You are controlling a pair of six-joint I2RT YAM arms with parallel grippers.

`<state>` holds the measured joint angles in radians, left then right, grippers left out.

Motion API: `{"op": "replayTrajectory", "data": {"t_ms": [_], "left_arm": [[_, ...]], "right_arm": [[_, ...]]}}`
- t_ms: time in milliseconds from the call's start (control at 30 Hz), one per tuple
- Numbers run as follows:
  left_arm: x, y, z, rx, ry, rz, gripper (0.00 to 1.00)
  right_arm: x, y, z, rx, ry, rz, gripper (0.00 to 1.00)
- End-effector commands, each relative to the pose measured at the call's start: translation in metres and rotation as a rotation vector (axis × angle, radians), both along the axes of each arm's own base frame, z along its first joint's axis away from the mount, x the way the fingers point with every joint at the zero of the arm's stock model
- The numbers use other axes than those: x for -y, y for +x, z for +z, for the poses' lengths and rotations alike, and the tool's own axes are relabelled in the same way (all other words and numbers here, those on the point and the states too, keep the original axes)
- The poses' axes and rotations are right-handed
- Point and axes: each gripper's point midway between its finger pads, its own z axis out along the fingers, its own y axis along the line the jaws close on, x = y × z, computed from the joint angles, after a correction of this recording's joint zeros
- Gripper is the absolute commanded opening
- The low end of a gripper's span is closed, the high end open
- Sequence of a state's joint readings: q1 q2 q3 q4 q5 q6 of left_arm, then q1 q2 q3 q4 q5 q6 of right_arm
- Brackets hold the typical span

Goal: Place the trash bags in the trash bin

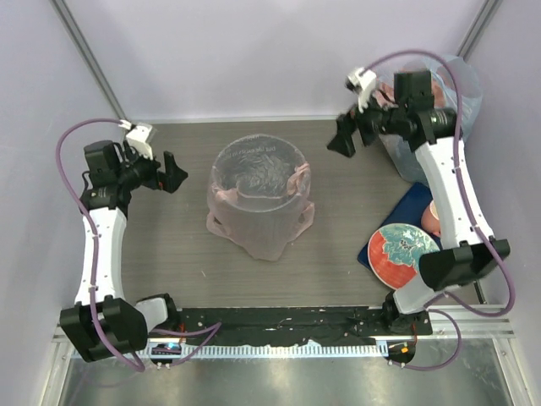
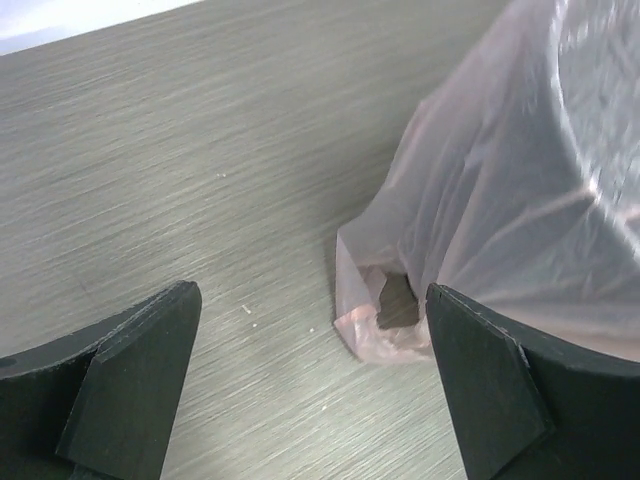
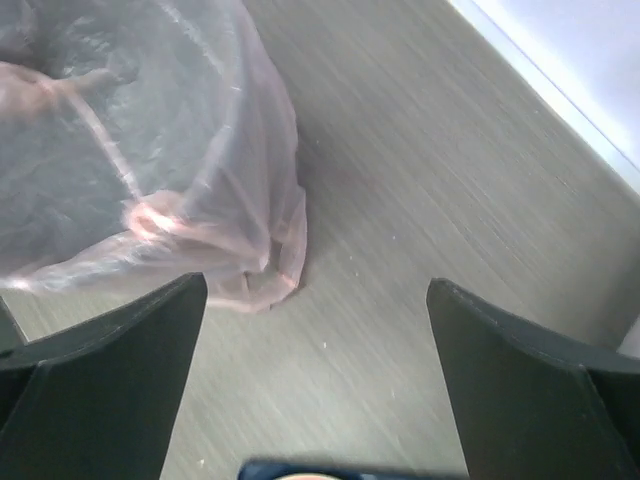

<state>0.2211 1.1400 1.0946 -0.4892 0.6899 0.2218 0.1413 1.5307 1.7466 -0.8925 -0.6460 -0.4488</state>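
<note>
Two hands: both are standing wide open, gripping nothing; the left hand (image 1: 175, 172) is hovering near the left edge of the grey wood-grain counter (image 1: 169, 245), the right hand (image 1: 341, 138) near its far right corner, each apart from the bag.
Bag: the thin translucent pale pink plastic bag (image 1: 264, 230) is lying draped over the bin, its hem pooling on the counter.
Bin: the round dark bin (image 1: 254, 173) is sitting mid-counter, showing greyish through the plastic.
Right edge: a round red, white and blue plate (image 1: 403, 254) is lying there.

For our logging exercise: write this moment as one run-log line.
pink bag draped over bin | left gripper open, empty, off bag | right gripper open, empty, off bag
</note>
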Motion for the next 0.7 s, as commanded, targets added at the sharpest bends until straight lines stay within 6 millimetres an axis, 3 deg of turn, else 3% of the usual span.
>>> {"op": "replayTrajectory", "data": {"t_ms": [0,33,67,133,233,333,500,667], "left_arm": [[0.000,0.016,0.043,-0.025,-0.197,0.140,1.00],[0.002,0.016,0.046,-0.027,-0.212,0.136,1.00],[0.003,0.015,0.050,-0.023,-0.223,0.136,1.00],[0.004,0.013,0.055,-0.013,-0.242,0.144,1.00],[0.004,0.008,0.060,-0.003,-0.251,0.163,1.00],[0.005,-0.001,0.060,-0.009,-0.251,0.175,1.00],[0.001,-0.015,0.054,-0.016,-0.222,0.208,1.00],[-0.006,-0.023,0.053,-0.006,-0.151,0.229,1.00]], "right_arm": [[-0.079,-0.041,0.044,-0.042,-0.052,0.225,0.99],[-0.089,-0.043,0.026,-0.109,-0.104,0.248,1.00],[-0.099,-0.047,0.041,-0.065,-0.102,0.271,1.00],[-0.126,-0.064,0.035,-0.031,-0.169,0.355,0.99],[-0.156,-0.084,0.018,-0.009,-0.249,0.455,0.99],[-0.173,-0.089,-0.009,-0.034,-0.320,0.503,0.96],[-0.190,-0.086,-0.053,-0.091,-0.410,0.540,0.87],[-0.189,-0.083,-0.104,-0.155,-0.489,0.548,0.79]]}}
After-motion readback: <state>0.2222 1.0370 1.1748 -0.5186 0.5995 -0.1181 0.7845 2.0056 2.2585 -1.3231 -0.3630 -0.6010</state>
